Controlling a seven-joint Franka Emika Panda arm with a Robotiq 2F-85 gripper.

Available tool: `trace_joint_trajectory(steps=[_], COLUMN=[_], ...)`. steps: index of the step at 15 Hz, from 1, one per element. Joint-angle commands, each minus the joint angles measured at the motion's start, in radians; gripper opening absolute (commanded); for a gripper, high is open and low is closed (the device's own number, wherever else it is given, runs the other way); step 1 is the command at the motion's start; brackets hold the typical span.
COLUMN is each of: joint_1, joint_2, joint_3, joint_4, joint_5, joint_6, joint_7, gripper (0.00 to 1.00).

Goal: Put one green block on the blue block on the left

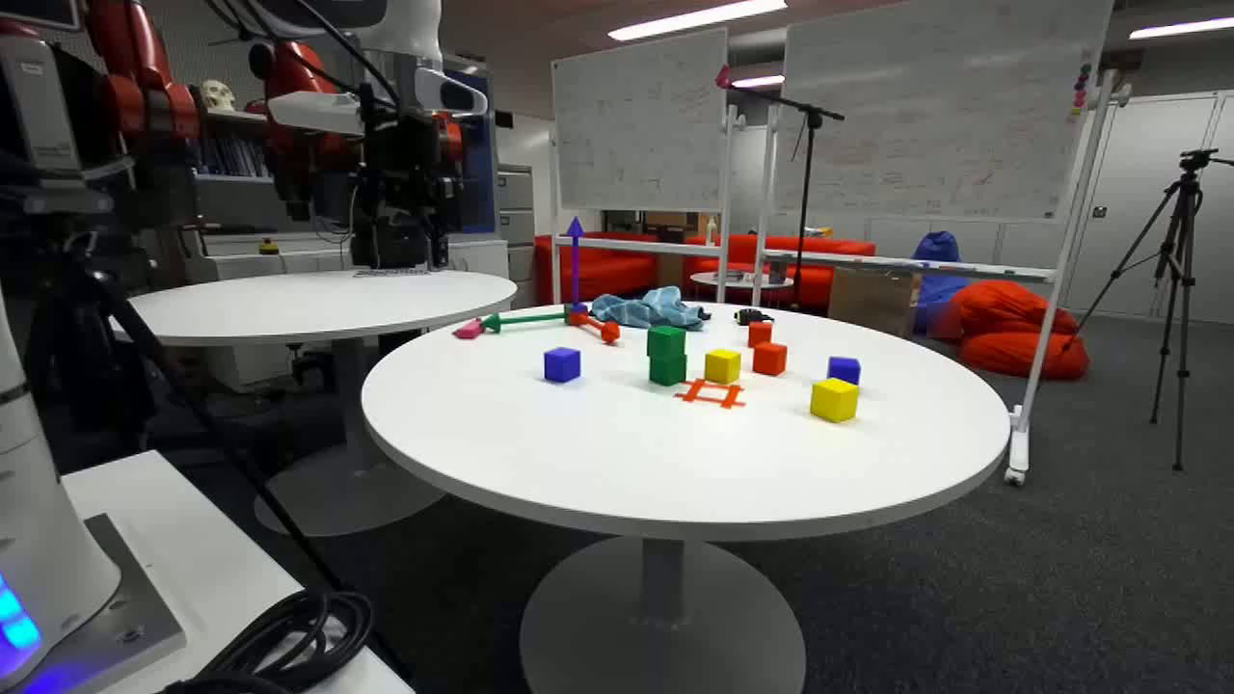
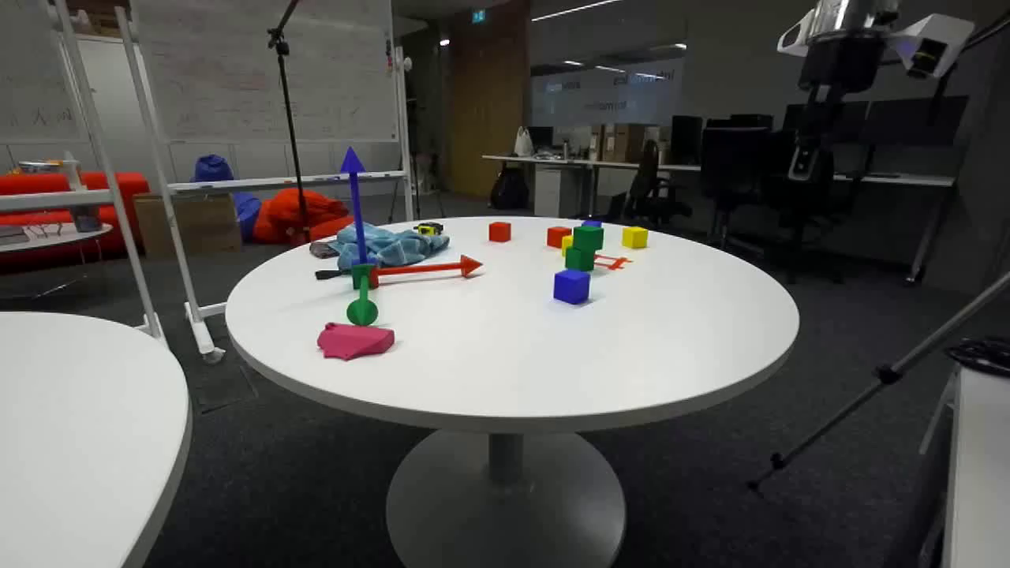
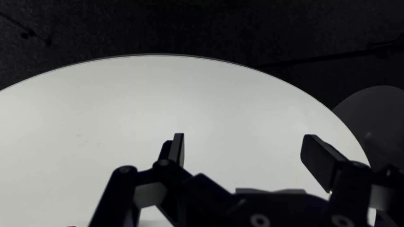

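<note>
Your claw (image 3: 243,142) is hanging wide and empty, likely for grasping. Rightward in an exterior view, the left blue block (image 1: 562,365) is sitting bare-topped, seemingly free for stacking; next, one green block (image 1: 666,341) is topping its twin (image 1: 667,370), probably easing your pick.

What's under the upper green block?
A second green block, which rests on the white table. The part of its top covered by the upper green block can't be seen, nor the patch of table beneath it.
</note>
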Motion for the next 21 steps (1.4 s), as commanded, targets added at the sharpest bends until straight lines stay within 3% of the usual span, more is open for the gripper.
trace_joint_trajectory(steps=[1, 5, 12, 17, 21], joint_1=[-0.014, -0.014, 0.000, 0.003, -0.020], joint_2=[0.001, 0.001, 0.069, 0.193, 0.338], joint_3=[0.014, 0.014, 0.021, 0.051, 0.079], joint_4=[0.001, 0.001, 0.078, 0.232, 0.412], joint_5=[0.009, 0.009, 0.021, 0.001, -0.022], joint_6=[-0.003, -0.003, 0.165, 0.257, 0.226], joint_7=[-0.007, -0.007, 0.005, 0.021, 0.091], gripper=[1.00, 1.00, 1.00, 1.00, 1.00])
